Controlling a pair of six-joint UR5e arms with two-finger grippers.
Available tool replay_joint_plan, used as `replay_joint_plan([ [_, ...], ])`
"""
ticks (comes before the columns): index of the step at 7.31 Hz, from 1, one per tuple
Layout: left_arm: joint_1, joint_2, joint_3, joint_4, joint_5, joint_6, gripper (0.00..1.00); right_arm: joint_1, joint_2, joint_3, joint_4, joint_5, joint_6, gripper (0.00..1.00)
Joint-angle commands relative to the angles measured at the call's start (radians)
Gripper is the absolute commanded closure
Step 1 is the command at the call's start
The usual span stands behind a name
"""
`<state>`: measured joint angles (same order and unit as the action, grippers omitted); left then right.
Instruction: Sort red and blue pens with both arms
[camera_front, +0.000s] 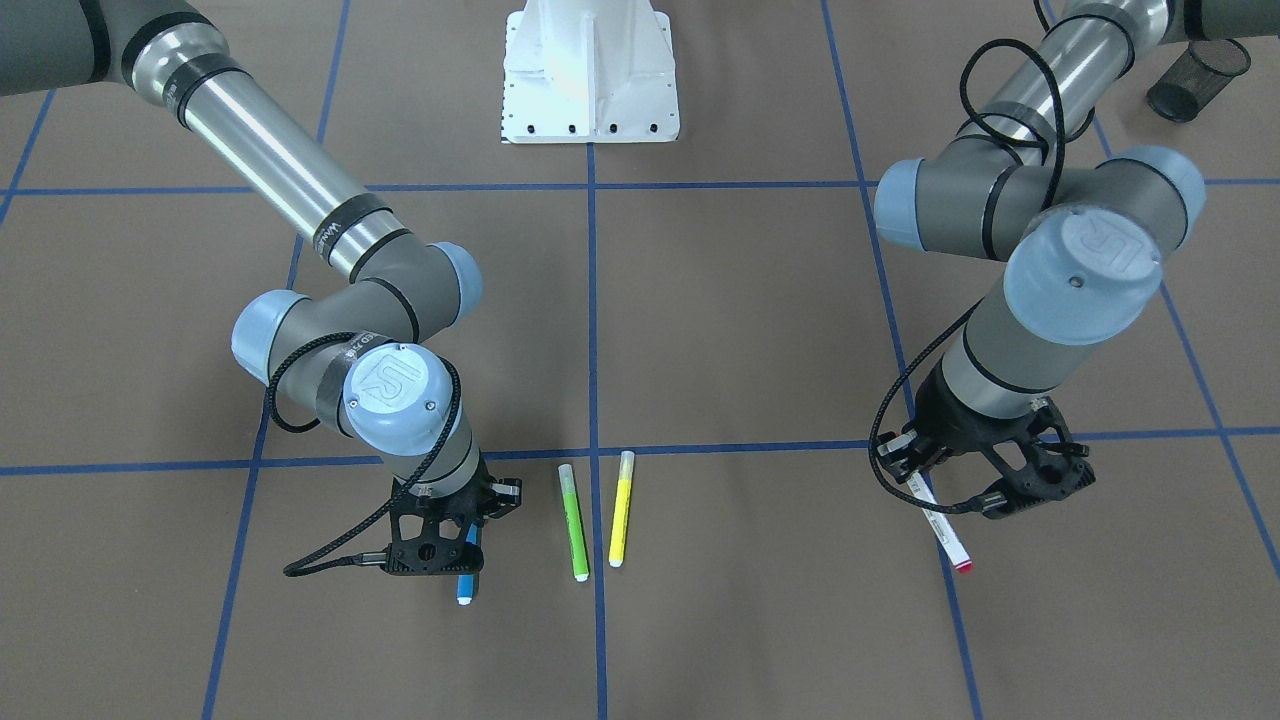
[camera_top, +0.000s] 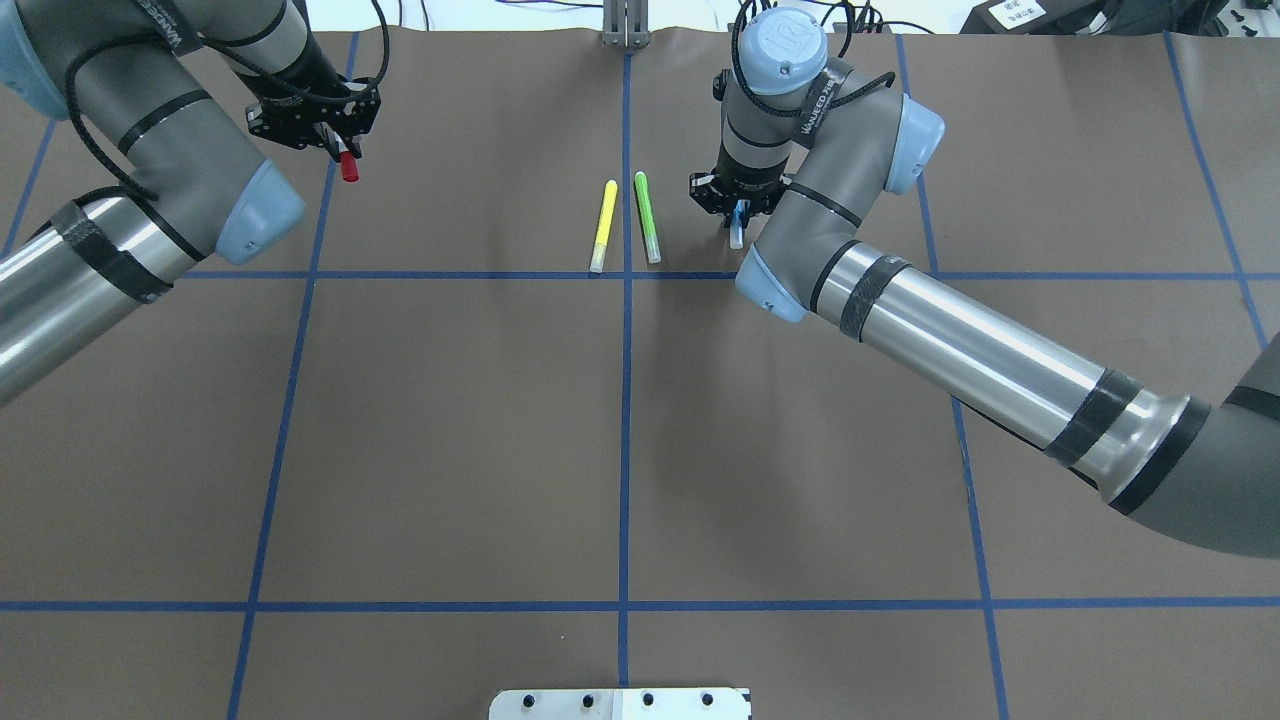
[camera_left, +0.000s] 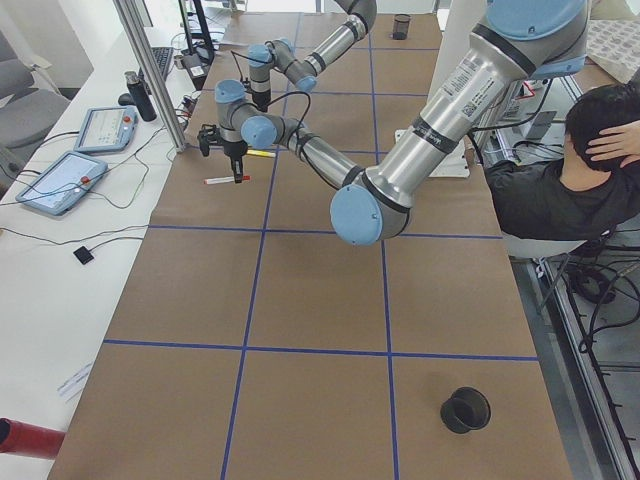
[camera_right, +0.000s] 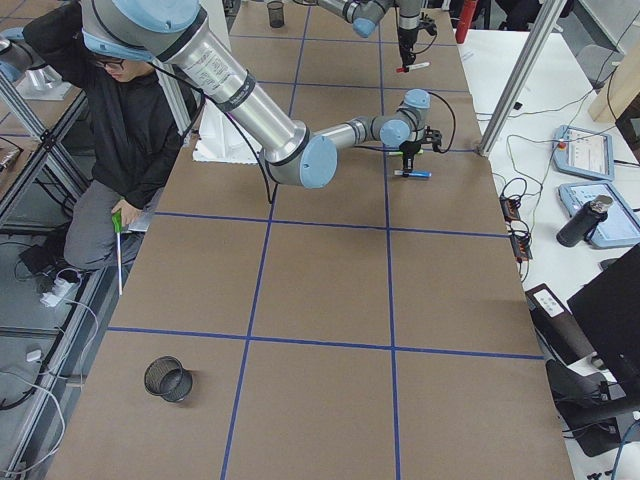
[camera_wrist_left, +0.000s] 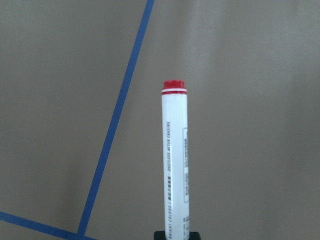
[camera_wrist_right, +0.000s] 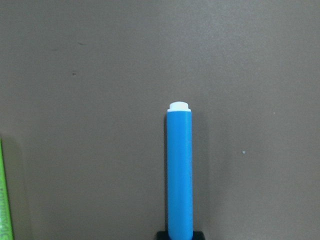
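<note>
- The left loose marker (camera_top: 603, 226) and right loose marker (camera_top: 647, 217) lie side by side on the table (camera_top: 450, 450), one on each side of the centre tape line (camera_top: 626, 400).
- Both lie on the far side of the cross tape line (camera_top: 500, 274) from the robot base (camera_top: 620, 703), their near ends just beside it.
- The right gripper (camera_top: 738, 212) grips the right-hand pen (camera_front: 466, 588) just to the right of the right loose marker.
- The left gripper (camera_top: 338, 148) grips the left-hand pen (camera_front: 945, 530) well apart, far to the left.
- One cup (camera_front: 1198, 80) stands at the table's left end and another cup (camera_right: 168, 378) at its right end, both on the robot's side.
- A person (camera_right: 110, 130) sits off the table, behind the robot base.
</note>
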<state>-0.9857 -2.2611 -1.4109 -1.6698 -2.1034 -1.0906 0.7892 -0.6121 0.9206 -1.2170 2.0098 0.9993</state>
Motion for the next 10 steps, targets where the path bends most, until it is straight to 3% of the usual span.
replay_joint_plan([
  [1, -0.03, 0.052, -0.086, 0.074, -0.001, 0.084, 1.0, 0.04, -0.024, 0.074, -0.037, 0.004, -0.065, 1.0],
  [2, -0.048, 0.075, -0.159, 0.184, 0.0, 0.182, 1.0, 0.062, -0.052, 0.117, -0.089, 0.003, -0.132, 1.0],
  [4, -0.129, 0.199, -0.262, 0.242, 0.0, 0.37, 1.0, 0.111, -0.138, 0.229, -0.212, -0.003, -0.269, 1.0],
  [7, -0.275, 0.349, -0.26, 0.242, 0.0, 0.694, 1.0, 0.168, -0.23, 0.364, -0.36, -0.005, -0.318, 1.0],
  [9, -0.364, 0.466, -0.258, 0.24, 0.002, 0.91, 1.0, 0.243, -0.32, 0.427, -0.399, -0.003, -0.593, 1.0],
  [10, -0.417, 0.524, -0.254, 0.242, 0.002, 1.033, 1.0, 0.284, -0.351, 0.466, -0.476, -0.005, -0.733, 1.0],
])
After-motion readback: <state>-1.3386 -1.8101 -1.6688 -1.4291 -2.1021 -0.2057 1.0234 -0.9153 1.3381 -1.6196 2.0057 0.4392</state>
